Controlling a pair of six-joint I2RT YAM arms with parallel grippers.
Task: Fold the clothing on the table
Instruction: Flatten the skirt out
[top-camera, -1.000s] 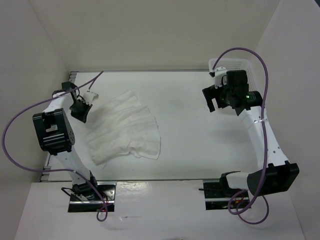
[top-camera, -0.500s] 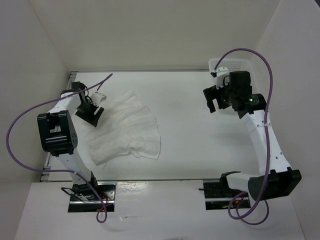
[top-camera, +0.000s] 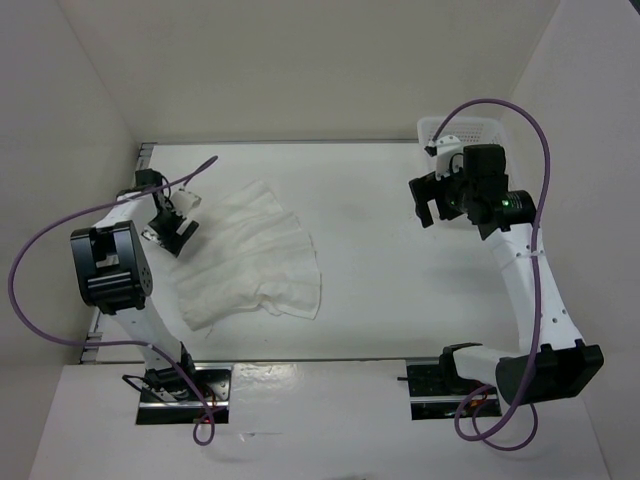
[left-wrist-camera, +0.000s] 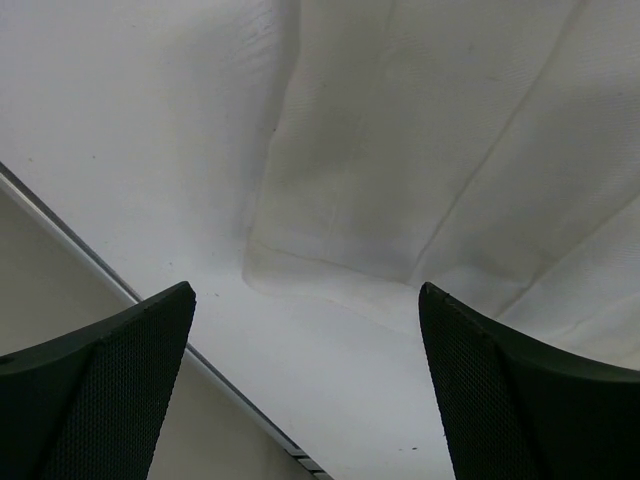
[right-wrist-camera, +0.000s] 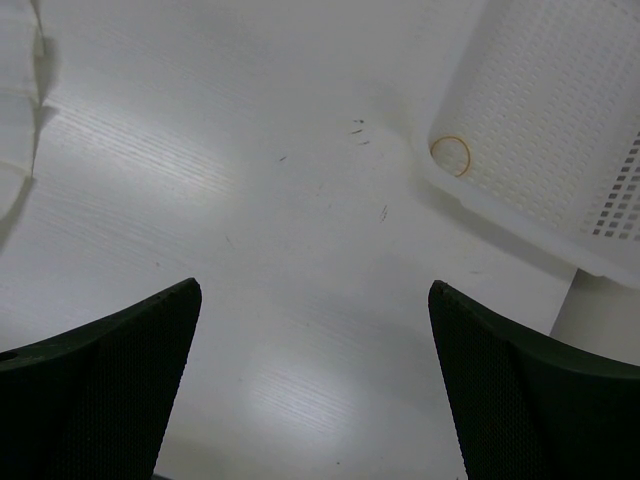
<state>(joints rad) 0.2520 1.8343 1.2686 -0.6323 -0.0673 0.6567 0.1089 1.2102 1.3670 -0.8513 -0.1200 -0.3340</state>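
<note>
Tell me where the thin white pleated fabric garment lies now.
In the top view, the white garment lies on the left half of the matte white table, just right of the left gripper.

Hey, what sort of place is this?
Probably a robot test cell: plain white walls box in a white table, and a left arm and right arm are bolted at its near edge.
</note>
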